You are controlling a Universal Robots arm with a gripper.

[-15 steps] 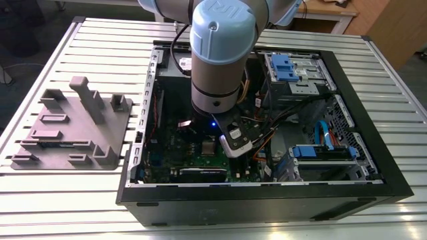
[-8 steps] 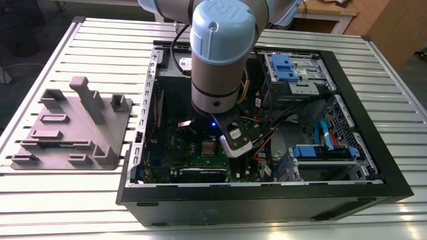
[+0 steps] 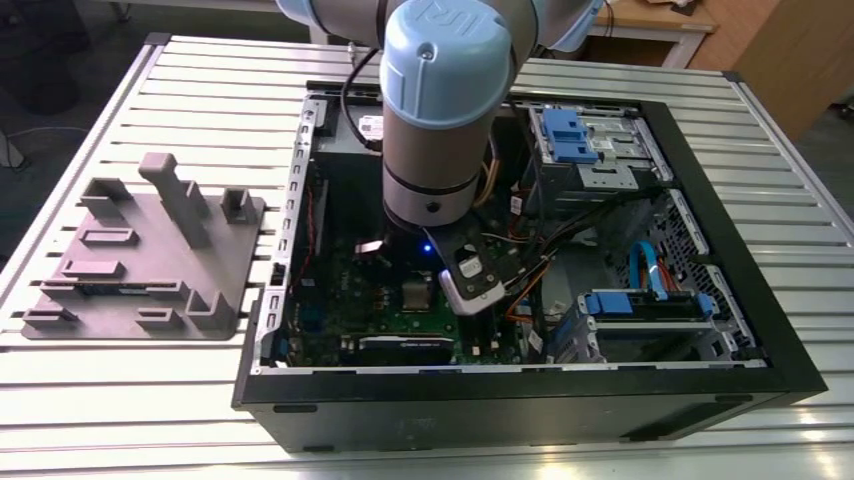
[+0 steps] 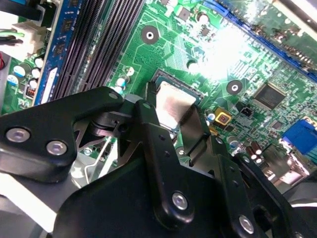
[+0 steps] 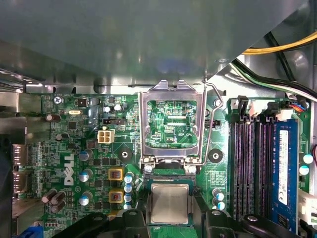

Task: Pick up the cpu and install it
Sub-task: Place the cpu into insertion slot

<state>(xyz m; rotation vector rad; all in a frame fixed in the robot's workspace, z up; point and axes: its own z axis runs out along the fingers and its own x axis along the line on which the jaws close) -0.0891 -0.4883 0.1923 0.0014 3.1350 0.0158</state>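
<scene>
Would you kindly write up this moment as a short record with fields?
setting: open computer case on a slatted metal table
arm: reaches down into the case
claw: shut on the cpu, one finger at each side
cpu position: low over the motherboard, right beside the socket frame
socket frame: flipped open, board showing through its window
grey tray: on the table, at the exterior view's left of the case
</scene>
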